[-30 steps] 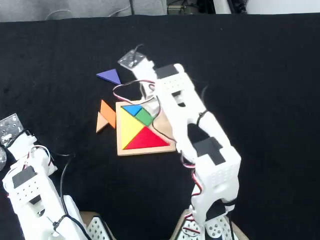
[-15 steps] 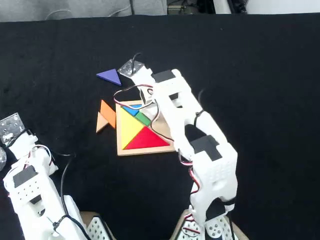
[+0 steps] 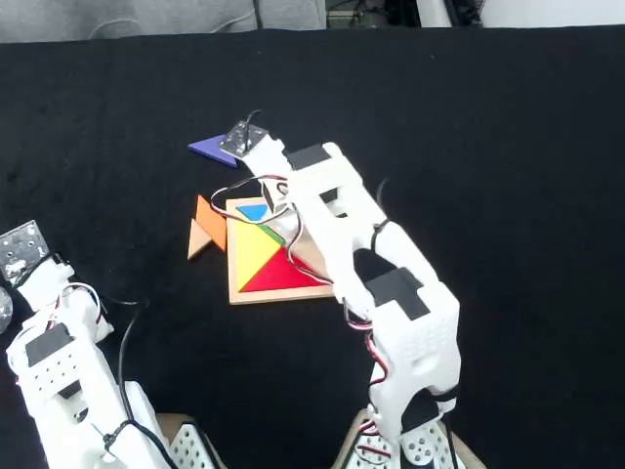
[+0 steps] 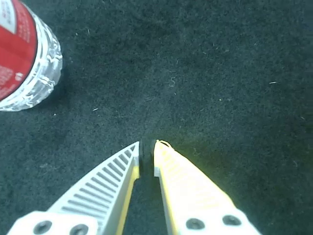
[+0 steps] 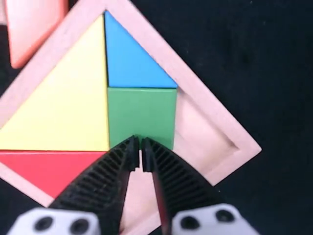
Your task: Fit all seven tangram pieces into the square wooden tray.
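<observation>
black cloth (image 3: 488, 195) is bearing the tray (image 3: 234, 293) near the closed, empty right gripper (image 5: 137, 147); the purple triangle (image 3: 205, 149) is looking light, stiff, best pinched by its edges.

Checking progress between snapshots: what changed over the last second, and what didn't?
The right arm shifted slightly over the wooden tray, its tip lowering toward the green square. Its end effector is shut on nothing; nothing was grasped or released. The left arm, tray, purple triangle and orange pieces stayed put.
</observation>
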Robot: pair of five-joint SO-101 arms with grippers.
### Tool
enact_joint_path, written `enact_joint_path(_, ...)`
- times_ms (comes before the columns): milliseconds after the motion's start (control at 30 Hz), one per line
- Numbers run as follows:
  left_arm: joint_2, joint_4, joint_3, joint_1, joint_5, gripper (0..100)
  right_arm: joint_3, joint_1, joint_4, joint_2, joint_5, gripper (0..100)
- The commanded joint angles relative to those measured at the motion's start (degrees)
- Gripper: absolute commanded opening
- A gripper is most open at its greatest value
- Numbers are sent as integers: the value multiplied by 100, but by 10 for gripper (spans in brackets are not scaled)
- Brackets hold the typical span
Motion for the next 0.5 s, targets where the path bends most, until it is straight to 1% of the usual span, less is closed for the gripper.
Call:
enact_joint_path(0,-88,-88,-163,75,9,71,-40,-141,-123,-66,-176,11)
enact_joint_path(67,-88,-88,-163,75,9,71,-110,-193,-44,-84,-220,11)
enact_joint_path(167,-88,-88,-163,75,9,71,-400,-149,404,-224,-220,11)
enact_joint_path(267,-88,-88,-163,75,9,71,-567,18,765,-488,-220,11)
enact_joint_path(467,-88,-88,-163,75,18,72,-541,422,624,-470,-220,11)
